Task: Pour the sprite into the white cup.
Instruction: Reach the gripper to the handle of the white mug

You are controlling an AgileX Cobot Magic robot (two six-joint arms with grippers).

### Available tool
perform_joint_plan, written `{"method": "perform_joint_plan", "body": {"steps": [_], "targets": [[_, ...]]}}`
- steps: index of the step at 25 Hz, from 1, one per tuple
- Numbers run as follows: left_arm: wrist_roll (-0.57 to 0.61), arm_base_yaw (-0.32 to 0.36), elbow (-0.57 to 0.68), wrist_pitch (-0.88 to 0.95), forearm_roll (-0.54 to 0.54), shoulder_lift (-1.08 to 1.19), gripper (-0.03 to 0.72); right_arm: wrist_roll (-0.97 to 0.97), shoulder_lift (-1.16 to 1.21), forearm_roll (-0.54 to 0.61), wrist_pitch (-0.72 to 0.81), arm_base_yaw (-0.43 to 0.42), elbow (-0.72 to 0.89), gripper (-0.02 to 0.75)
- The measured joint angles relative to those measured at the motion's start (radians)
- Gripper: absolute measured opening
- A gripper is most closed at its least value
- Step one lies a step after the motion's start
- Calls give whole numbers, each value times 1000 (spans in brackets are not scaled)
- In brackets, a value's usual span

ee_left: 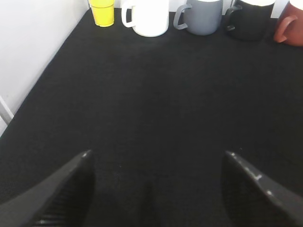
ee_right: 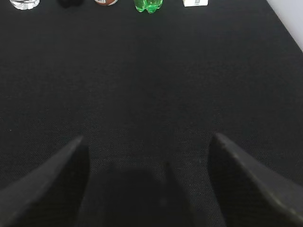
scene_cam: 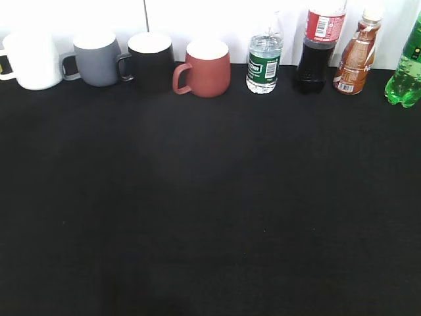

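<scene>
The sprite (scene_cam: pixel 406 78), a bright green bottle with a lobed base, stands at the far right of the back row, cut off by the frame edge; its base shows in the right wrist view (ee_right: pixel 148 5). The white cup (scene_cam: pixel 31 61) stands at the far left of the row and shows in the left wrist view (ee_left: pixel 147 17) with its handle to the left. My left gripper (ee_left: pixel 157 156) is open and empty over bare black cloth, far from the cup. My right gripper (ee_right: pixel 147 139) is open and empty, far from the sprite. Neither gripper shows in the exterior view.
Along the back stand a grey mug (scene_cam: pixel 97 60), a black mug (scene_cam: pixel 150 61), a red-brown mug (scene_cam: pixel 207 68), a small water bottle (scene_cam: pixel 264 60), a dark cola bottle (scene_cam: pixel 317 47) and a brown drink bottle (scene_cam: pixel 355 59). A yellow cup (ee_left: pixel 102 12) stands left of the white cup. A white box (ee_right: pixel 195 3) lies right of the sprite.
</scene>
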Motion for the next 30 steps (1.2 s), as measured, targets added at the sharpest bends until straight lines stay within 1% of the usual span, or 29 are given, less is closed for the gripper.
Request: {"method": "perform_joint_plan", "body": {"steps": [5, 8, 9, 11, 13, 14, 16, 19, 20, 22, 23, 26, 30], "targets": [[0, 0, 0, 0, 0, 0, 609, 0, 0, 0, 0, 0, 0, 584], [0, 0, -3, -7, 0, 0, 559, 0, 0, 0, 0, 0, 0, 584], [0, 0, -16, -51, 0, 0, 554, 0, 0, 0, 0, 0, 0, 584], [0, 0, -16, -317, 14, 1, 552, 0, 0, 0, 0, 0, 0, 584], [0, 0, 43, -593, 77, 75, 550, 0, 0, 0, 0, 0, 0, 584], [0, 0, 91, -714, 86, 142, 550, 0, 0, 0, 0, 0, 0, 584], [0, 0, 173, -969, 92, 340, 548, 0, 0, 0, 0, 0, 0, 584], [0, 0, 201, -1307, 97, 728, 505, 0, 0, 0, 0, 0, 0, 584], [0, 1, 201, -1438, 67, 892, 500, 0, 0, 0, 0, 0, 0, 584], [0, 1, 201, -1671, -64, 1117, 492, 0, 0, 0, 0, 0, 0, 584], [0, 13, 199, -1765, -77, 1216, 492, 0, 0, 0, 0, 0, 0, 584], [0, 67, 157, -1878, -76, 1456, 492, 0, 0, 0, 0, 0, 0, 584], [0, 154, 84, -1962, -7, 1617, 491, 0, 0, 0, 0, 0, 0, 584]]}}
